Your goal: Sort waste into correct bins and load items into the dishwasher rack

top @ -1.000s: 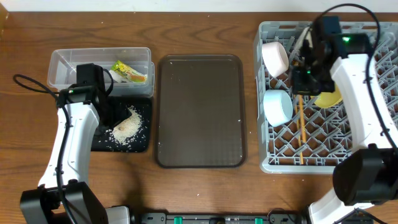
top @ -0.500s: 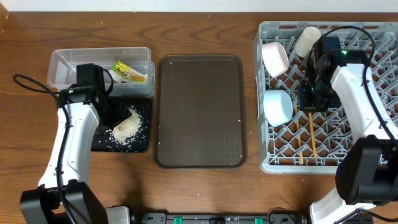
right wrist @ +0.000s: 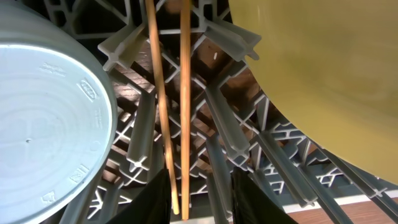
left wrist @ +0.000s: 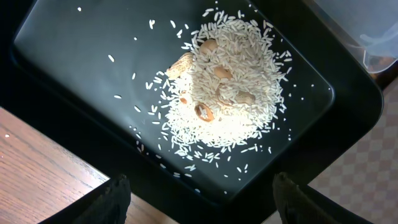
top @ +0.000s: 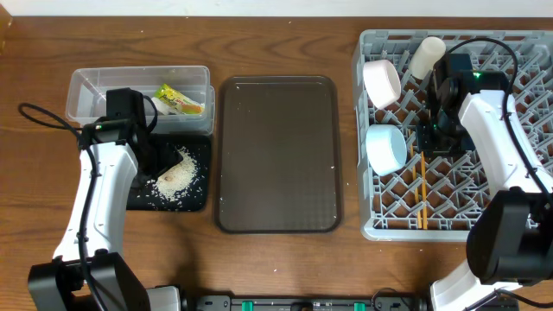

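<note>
My left gripper (top: 149, 161) is open and empty above the black tray (top: 203, 149), where the rice heap (top: 176, 178) lies with a few nuts in it (left wrist: 227, 93). The green-and-yellow wrapper (top: 180, 100) lies in the clear tub (top: 91, 91). My right gripper (right wrist: 202, 202) is open low over the grey rack (top: 518, 52). The chopsticks (right wrist: 185, 93) lie side by side on the lattice between its fingers. The light blue bowl (top: 385, 149), white bowl (top: 382, 82) and white cup (top: 426, 53) stand in the rack. The yellow plate (right wrist: 323, 74) is beside my right gripper and mostly hidden in the overhead view.
The large dark brown serving tray (top: 276, 155) lies between the bins and the rack, with a few crumbs on it. Upright grey pegs (right wrist: 233, 134) crowd round my right gripper. The tub's corner (left wrist: 379, 37) sits just past the black tray.
My right arm moved from the rack's back toward its middle, uncovering the cup. The chopsticks now lie together on the lattice, free of the fingers. The left arm has not moved.
</note>
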Tool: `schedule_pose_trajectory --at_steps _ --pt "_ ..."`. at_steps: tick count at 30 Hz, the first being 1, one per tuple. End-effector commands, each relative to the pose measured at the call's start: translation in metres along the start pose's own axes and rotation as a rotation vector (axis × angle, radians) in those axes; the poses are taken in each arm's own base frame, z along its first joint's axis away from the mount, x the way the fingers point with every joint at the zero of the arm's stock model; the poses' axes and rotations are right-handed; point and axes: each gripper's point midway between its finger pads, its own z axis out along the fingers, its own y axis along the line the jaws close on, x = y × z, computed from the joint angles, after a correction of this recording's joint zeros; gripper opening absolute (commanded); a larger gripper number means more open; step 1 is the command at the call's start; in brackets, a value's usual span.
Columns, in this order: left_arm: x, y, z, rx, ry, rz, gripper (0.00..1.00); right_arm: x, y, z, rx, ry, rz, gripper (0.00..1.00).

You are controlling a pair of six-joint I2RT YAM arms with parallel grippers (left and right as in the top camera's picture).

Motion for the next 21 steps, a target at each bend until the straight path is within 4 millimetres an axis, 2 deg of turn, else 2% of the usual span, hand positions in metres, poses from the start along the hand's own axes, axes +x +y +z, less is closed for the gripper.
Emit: schedule_pose_trajectory --at_steps 1,3,7,11,13,15,17,21 --pt "-0.004 0.003 -0.007 -0.005 -0.027 -0.014 0.76 0.000 -0.006 -0.004 0.007 -0.016 0.019 0.30" --pt "-0.003 0.000 -0.007 0.006 -0.021 0.022 0.76 -0.001 -0.001 -0.006 -0.024 -0.024 0.019 0.30" --pt "0.000 -0.018 -0.009 0.087 -0.015 0.158 0.76 -0.016 0.017 -0.019 -0.138 -0.114 0.024 0.31" --pt "0.003 -0.044 -0.013 0.160 -0.044 0.291 0.76 -0.047 0.039 -0.051 -0.292 -0.307 0.016 0.34" --pt "0.010 -0.067 -0.016 0.234 -0.053 0.404 0.76 -0.062 0.044 -0.068 -0.336 -0.404 0.008 0.45" --pt "0.018 -0.085 -0.019 0.283 -0.064 0.507 0.76 -0.076 0.047 -0.084 -0.366 -0.494 -0.001 0.74" --pt "0.027 -0.095 -0.021 0.292 -0.067 0.589 0.77 -0.086 0.048 -0.093 -0.378 -0.550 -0.006 0.98" --pt "0.046 -0.091 -0.019 0.270 -0.004 0.642 0.76 -0.079 0.045 -0.090 -0.366 -0.522 0.002 0.99"
